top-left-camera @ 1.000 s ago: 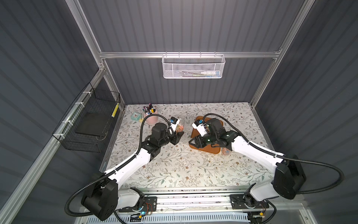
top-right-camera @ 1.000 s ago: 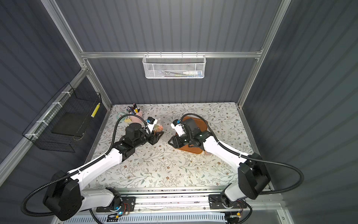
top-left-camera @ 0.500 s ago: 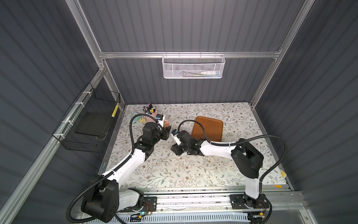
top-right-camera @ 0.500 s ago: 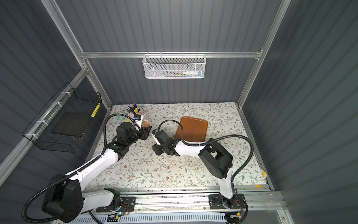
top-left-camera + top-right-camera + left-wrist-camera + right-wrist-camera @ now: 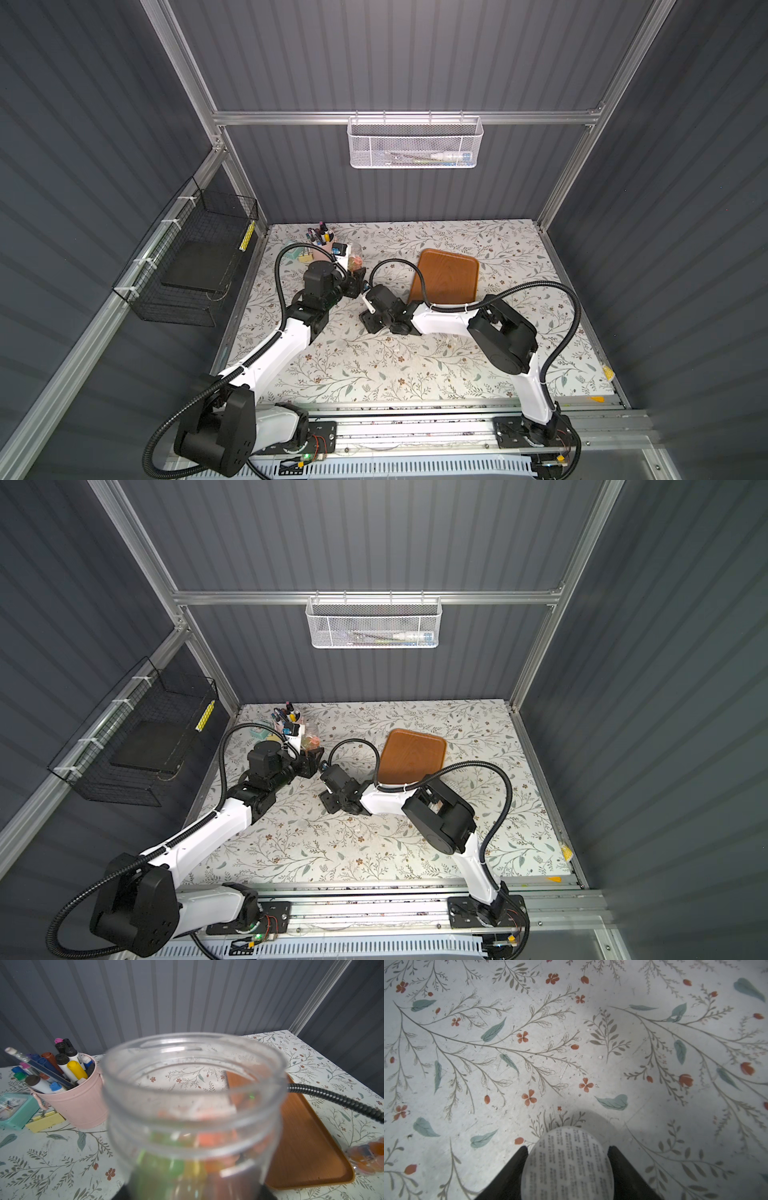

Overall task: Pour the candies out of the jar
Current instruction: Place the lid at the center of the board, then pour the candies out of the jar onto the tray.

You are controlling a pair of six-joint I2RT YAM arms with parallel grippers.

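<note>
The clear plastic jar (image 5: 193, 1088) has its mouth open and appears upright, just right of a pink pen bucket; both top views show the jar (image 5: 355, 258) (image 5: 311, 739) there. Blurred orange, green and yellow candies (image 5: 207, 1138) fill its lower part. My left gripper (image 5: 193, 1190) (image 5: 355, 279) (image 5: 311, 760) is shut on the jar's body, its fingers mostly hidden by it. My right gripper (image 5: 568, 1159) (image 5: 370, 323) (image 5: 331, 802) points down, close over the mid-table. It is opening around the jar's round white printed lid (image 5: 568, 1165).
A brown tray (image 5: 446, 276) (image 5: 413, 756) (image 5: 307, 1142) lies right of the jar, behind the right arm. The pink bucket of markers (image 5: 322, 245) (image 5: 76, 1103), a teal clock (image 5: 12, 1109) and a yellow clip (image 5: 44, 1121) crowd the back left corner. A black cable (image 5: 332, 1097) crosses the tray.
My right arm has swung from over the tray to the mid-table and lowered there. My left arm has drawn the jar back toward the pen bucket.
</note>
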